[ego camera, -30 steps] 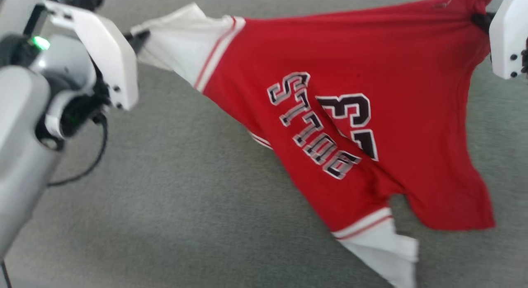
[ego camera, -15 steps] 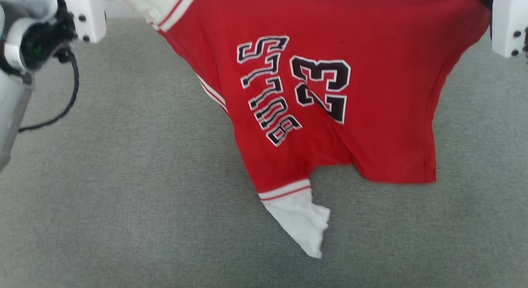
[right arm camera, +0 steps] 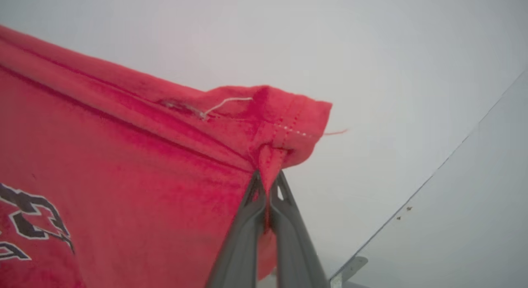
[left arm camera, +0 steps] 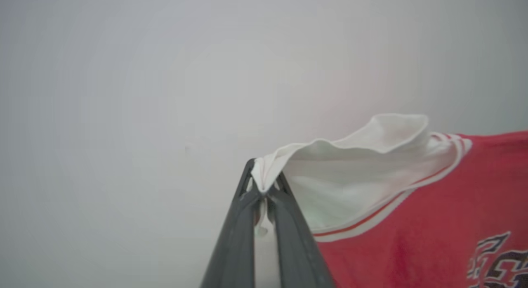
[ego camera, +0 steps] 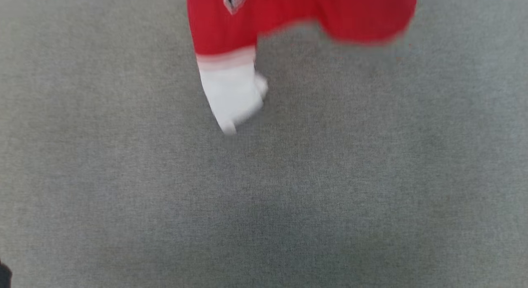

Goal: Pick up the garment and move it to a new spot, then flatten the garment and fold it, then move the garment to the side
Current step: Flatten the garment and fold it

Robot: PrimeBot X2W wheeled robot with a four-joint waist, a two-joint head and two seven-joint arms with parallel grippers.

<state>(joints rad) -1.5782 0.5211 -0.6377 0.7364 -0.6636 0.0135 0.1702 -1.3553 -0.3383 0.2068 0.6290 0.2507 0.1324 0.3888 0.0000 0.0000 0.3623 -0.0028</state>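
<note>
Holding shirt (ego camera: 222, 28) aloft between both tools, stretched across. Pinching edge of white sleeve (left arm camera: 350, 176) with left tool (left arm camera: 264, 185), with fingers (left arm camera: 232, 246) pressed tight together and a small fold of white fabric caught at the tips, poking out above them. Next to that sleeve, seeing red-and-white striped trim (left arm camera: 416, 182), then red body running off the right of left wrist view, with part of black white-outlined lettering (left arm camera: 495, 255) in the lower right corner. Pinching red hem corner (right arm camera: 288, 123) with right tool (right arm camera: 267, 181), likewise squeezed right down, with red fabric bunched over the tips and a dotted stitch line across the corner. Noting loose pale thread (right arm camera: 227, 101) lying on the hem left of that corner, plus stray red fibre (right arm camera: 336, 133) sticking out to its right. Behind both pinch points, seeing plain pale backdrop (left arm camera: 123, 114); in right wrist view also a thin diagonal line (right arm camera: 453, 156) with small metal bracket (right arm camera: 350, 267) at its low end, can't tell what. From head view, looking down on grey surface (ego camera: 264, 197), only the shirt motion-blurred. Seeing lower part of shirt hanging in at the top edge: red body plus other sleeve (ego camera: 231, 94) dangling lowest, tip pointing down. Can't tell whether that tip touches the surface or hangs clear of it
</note>
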